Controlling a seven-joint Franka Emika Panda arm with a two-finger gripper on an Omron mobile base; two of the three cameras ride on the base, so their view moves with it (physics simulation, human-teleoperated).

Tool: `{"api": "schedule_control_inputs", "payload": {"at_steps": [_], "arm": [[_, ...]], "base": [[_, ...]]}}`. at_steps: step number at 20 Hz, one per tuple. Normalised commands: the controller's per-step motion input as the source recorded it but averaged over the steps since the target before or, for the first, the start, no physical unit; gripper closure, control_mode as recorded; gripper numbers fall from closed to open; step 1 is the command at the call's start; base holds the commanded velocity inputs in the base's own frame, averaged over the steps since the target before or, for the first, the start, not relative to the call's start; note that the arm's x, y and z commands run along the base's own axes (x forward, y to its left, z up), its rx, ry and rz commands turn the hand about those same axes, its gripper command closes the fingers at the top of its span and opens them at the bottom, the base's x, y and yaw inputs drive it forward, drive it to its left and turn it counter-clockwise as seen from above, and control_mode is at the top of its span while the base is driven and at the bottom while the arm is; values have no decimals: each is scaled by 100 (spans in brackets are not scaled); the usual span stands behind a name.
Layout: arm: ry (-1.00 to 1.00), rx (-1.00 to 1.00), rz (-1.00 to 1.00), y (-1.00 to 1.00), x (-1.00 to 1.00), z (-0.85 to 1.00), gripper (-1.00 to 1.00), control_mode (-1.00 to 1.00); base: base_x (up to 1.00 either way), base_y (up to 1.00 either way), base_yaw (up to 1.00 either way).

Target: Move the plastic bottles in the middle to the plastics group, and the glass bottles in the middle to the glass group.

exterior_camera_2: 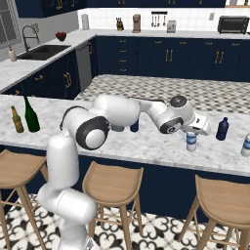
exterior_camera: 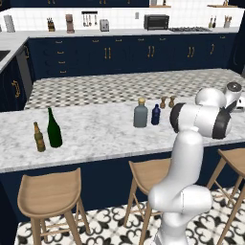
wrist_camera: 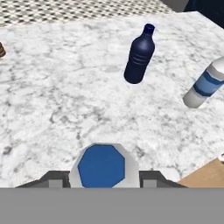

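Table (exterior_camera: 95,131): one long marble slab, with stools along its near edge.

Glass group, toward the left end: green wine bottle (exterior_camera: 53,128) and brown beer bottle (exterior_camera: 38,137), standing just beside each other.

Middle of the table: grey bottle (exterior_camera: 140,114) with a tan stopper and navy bottle (exterior_camera: 155,115), side by side and upright. Neither has been sorted yet.

Toward the right end: dark blue bottle (exterior_camera_2: 222,129), the marker for the plastics group, upright. A whitish blue-banded bottle (exterior_camera_2: 245,145) stands beyond it, closer to the near edge.

Clear-whitish bottle (exterior_camera_2: 191,141): upright, directly under the hand, between the middle and the dark blue bottle. You cannot tell whether its base is touching the table or is just off it.

Gripper (wrist_camera: 103,177): closed part-way, with one finger on either side of the clear-whitish bottle's shoulder. The blue cap faces straight up at the hand camera, but you have it in a slanted hold.

Relation that matters: the held bottle's long axis is vertical, at a slant to the gripper. The dark blue bottle lies ahead of it, further toward the right end and slightly toward the far edge. You likely need a short sideways carry, setting down near it without touching.
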Motion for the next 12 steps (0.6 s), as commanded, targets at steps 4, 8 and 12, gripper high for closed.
{"api": "schedule_control_inputs", "payload": {"at_steps": [4, 8, 12], "arm": [[5, 4, -4, -40, 5, -14, 100, -100], [0, 3, 0, -40, 16, -4, 100, -100], [0, 1, 0, -42, 25, -4, 100, -100]], "base": [[0, 0, 0], [0, 0, 0], [0, 0, 0]]}}
